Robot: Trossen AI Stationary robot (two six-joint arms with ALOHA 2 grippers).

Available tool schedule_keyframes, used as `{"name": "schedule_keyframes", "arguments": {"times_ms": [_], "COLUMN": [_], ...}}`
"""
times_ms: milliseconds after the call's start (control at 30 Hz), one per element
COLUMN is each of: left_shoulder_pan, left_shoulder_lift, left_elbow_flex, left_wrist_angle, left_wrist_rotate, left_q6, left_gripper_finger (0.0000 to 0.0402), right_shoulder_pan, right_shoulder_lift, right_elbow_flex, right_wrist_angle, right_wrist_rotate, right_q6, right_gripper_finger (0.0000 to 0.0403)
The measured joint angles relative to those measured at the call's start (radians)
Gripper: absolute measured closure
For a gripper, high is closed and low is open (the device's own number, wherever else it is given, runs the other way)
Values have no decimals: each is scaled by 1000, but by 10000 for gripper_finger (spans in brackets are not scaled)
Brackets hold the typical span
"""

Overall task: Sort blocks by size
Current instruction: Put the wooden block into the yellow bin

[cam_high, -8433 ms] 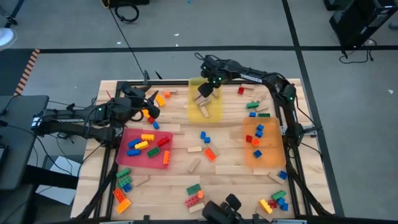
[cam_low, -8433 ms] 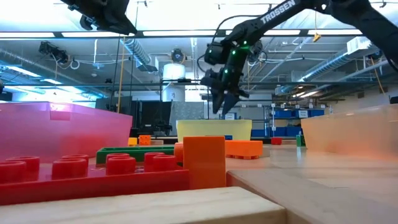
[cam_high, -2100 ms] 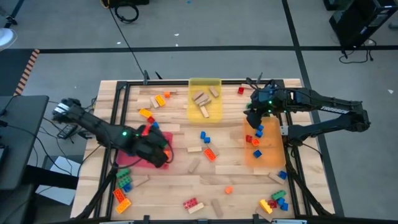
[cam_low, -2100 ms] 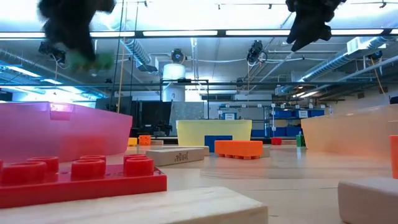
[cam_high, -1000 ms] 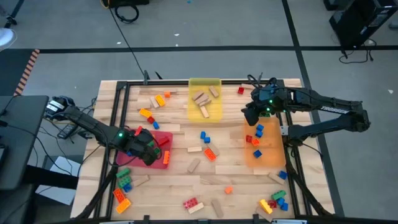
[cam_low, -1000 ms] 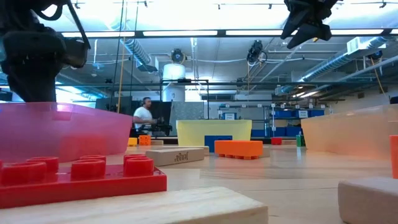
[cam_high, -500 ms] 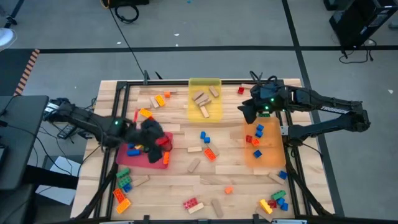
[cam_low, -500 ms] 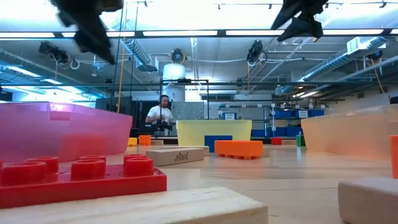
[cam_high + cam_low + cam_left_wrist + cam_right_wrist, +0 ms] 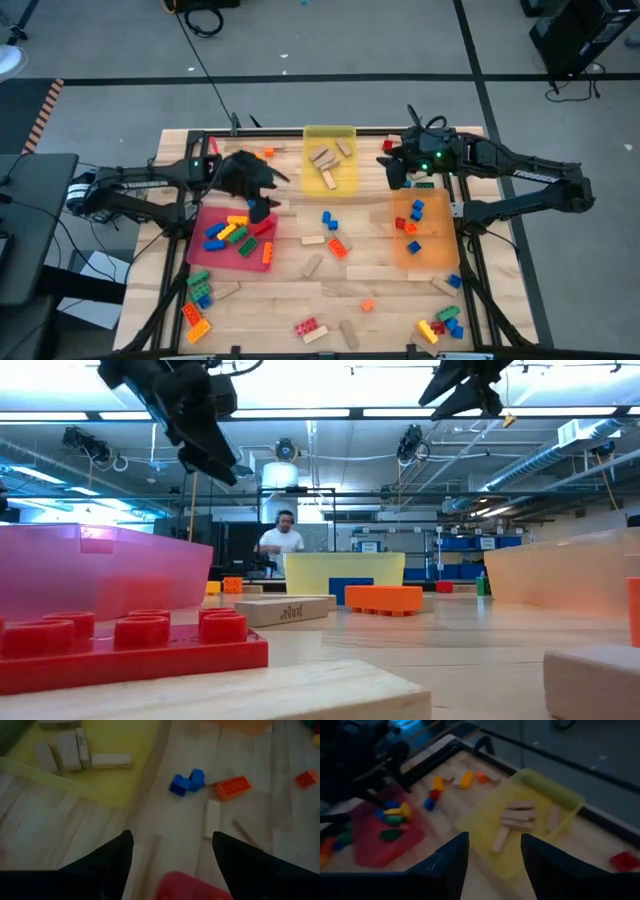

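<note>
Left claw (image 9: 262,188) raised above the far edge of the red tray (image 9: 262,262), fingers apart and empty, as the left wrist view shows. Right claw (image 9: 393,170) raised between the yellow tray (image 9: 345,133) and the orange tray (image 9: 441,258), fingers likewise apart, nothing between them. Blocks partly sorted: studded bricks (image 9: 228,232) in the red tray, tan wooden blocks (image 9: 325,164) in the yellow tray, short bricks (image 9: 413,214) in the orange tray. Many loose pieces across the tabletop (image 9: 290,295): blue cubes (image 9: 328,218) and an orange brick (image 9: 338,248) at centre, heaps at the near left corner (image 9: 197,298) and near right corner (image 9: 443,324). Likely hazards: a descent into a crowded heap nudging neighbours or pinching two pieces at once; a wooden block lying flat slipping from open fingers; both arms reaching for the central pieces and colliding; a piece released over the wrong tray.
</note>
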Motion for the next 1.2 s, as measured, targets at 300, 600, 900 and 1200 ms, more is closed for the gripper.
{"name": "schedule_keyframes", "arguments": {"times_ms": [300,600,900,1200], "left_shoulder_pan": [166,224,266,277], "left_shoulder_lift": [0,0,0,-1], "left_elbow_flex": [-6,-6,-6,-6], "left_wrist_angle": [29,58,63,106], "left_wrist_rotate": [12,12,-23,-87], "left_q6": [48,43,9,-9], "left_gripper_finger": [122,122,122,122], "right_shoulder_pan": [-140,-415,-653,-751], "right_shoulder_lift": [155,412,537,615], "right_elbow_flex": [11,146,185,185], "right_wrist_angle": [162,-29,-197,-340], "right_wrist_rotate": [42,-81,-91,-91], "right_q6": [-202,-75,97,161], "right_gripper_finger": [165,100,85,113]}}
